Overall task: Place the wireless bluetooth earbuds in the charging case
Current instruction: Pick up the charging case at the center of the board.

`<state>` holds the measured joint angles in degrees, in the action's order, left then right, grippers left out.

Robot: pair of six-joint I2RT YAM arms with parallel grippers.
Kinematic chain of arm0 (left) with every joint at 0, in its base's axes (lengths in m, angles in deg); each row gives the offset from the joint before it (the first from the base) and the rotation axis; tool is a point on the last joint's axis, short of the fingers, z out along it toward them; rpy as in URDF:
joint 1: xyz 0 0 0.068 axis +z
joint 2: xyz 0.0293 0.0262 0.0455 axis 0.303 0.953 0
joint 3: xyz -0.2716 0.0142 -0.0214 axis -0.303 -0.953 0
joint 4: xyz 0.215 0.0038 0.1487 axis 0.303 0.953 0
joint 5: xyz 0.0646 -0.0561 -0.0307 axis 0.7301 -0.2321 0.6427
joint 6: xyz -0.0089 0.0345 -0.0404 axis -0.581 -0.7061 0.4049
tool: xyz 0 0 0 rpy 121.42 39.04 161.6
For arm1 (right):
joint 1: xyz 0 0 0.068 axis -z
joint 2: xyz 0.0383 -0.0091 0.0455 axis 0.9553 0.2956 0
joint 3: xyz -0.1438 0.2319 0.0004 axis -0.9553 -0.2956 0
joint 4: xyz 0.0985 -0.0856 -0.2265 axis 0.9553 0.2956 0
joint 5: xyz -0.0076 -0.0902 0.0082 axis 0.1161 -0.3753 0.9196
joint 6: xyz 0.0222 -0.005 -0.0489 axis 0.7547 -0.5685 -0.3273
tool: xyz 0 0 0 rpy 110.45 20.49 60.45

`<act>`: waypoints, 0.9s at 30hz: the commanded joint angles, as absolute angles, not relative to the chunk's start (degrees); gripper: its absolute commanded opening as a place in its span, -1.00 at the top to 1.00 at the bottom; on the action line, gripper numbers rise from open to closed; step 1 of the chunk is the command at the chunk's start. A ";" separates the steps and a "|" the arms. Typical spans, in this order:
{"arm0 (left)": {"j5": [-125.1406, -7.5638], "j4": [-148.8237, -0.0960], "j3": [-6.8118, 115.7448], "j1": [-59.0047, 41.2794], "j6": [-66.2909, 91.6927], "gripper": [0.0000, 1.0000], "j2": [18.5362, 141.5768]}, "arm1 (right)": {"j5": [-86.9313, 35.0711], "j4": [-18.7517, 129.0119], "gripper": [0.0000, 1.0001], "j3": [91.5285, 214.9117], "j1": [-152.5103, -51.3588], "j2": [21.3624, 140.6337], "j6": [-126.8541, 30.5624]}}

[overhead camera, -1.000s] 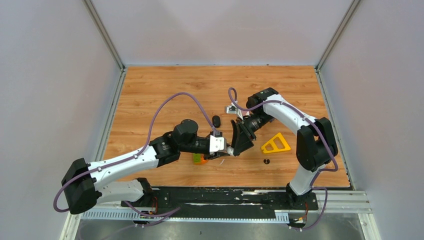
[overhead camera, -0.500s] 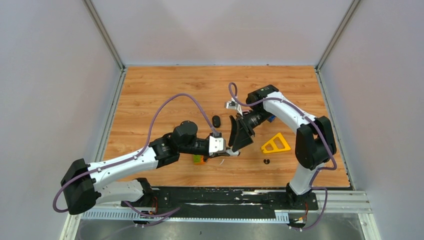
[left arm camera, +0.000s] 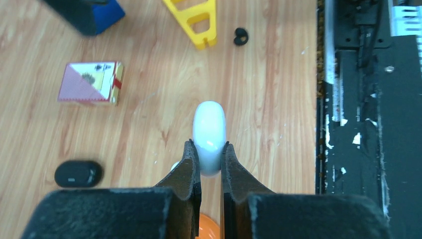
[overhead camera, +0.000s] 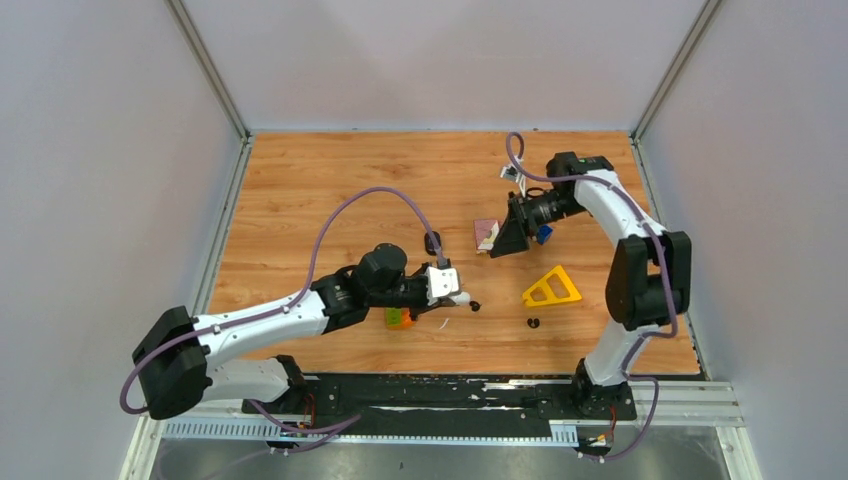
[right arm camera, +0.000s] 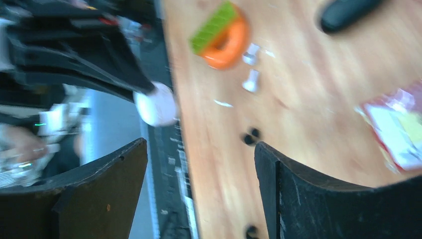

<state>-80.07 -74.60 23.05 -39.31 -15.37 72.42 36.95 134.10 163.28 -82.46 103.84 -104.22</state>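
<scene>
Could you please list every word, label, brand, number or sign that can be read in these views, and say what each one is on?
No text can be read in any view.
Small red-and-white box: printed marks on its top face, too small to read.
White sticker on the black base plate: print too blurred to read.

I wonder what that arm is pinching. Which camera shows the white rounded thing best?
The left wrist view: the white case sits sharp and centred, clamped in the left gripper. The top view shows only a small white tip past the gripper; the right wrist view shows it blurred.
</scene>
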 commanded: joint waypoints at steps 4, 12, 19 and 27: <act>-78.58 -76.00 24.90 -38.73 -9.72 1.00 73.88 | 20.64 101.57 -0.48 147.45 -82.04 80.93 -92.90; -95.33 -88.85 23.10 -31.22 0.82 1.00 73.99 | 26.31 98.16 -0.35 134.11 -87.63 62.79 -101.94; -100.01 -90.48 23.05 -31.05 0.86 0.99 75.11 | 27.37 103.31 -0.20 135.30 -91.74 67.71 -102.03; -99.74 -90.73 22.97 -31.05 0.85 0.99 75.06 | 26.93 102.41 -0.13 136.98 -95.31 70.80 -98.92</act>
